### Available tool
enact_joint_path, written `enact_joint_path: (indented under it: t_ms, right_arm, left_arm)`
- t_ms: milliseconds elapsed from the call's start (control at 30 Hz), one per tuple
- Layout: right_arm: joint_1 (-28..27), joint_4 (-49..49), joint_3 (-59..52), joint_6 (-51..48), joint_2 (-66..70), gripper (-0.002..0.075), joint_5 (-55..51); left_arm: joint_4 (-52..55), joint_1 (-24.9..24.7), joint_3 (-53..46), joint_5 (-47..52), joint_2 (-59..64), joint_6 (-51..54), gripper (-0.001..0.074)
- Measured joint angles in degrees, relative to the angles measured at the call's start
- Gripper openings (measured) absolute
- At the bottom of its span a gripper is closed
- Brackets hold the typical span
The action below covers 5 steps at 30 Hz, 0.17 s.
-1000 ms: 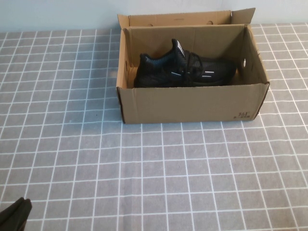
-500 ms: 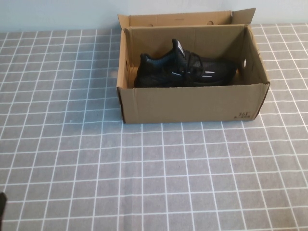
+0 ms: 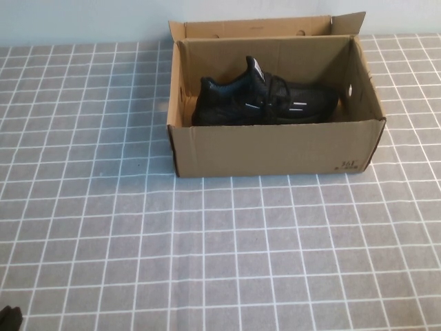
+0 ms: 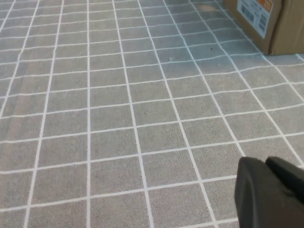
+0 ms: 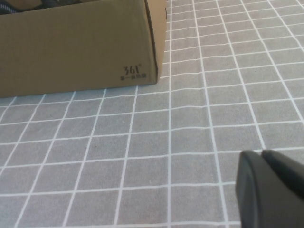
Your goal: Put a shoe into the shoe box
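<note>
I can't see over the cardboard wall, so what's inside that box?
One black shoe lies in the box, toe toward the robot's right. The near wall hides its sole and the box floor. The left end effector and right end effector, both shut, hang over the table.

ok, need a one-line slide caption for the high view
Shoe lies inside the open shoe box on the gridded tablecloth; left tool barely at the near corner, right tool out of view.
</note>
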<state>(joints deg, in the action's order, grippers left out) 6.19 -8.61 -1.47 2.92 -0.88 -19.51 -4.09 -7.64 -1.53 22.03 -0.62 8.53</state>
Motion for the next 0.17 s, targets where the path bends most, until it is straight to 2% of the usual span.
enact_joint_path:
  t_ms: [167]
  right_arm:
    - [0.0, 0.0, 0.0, 0.0, 0.0, -0.0018, 0.0]
  left_arm:
    - [0.0, 0.0, 0.0, 0.1, 0.0, 0.0, -0.0001]
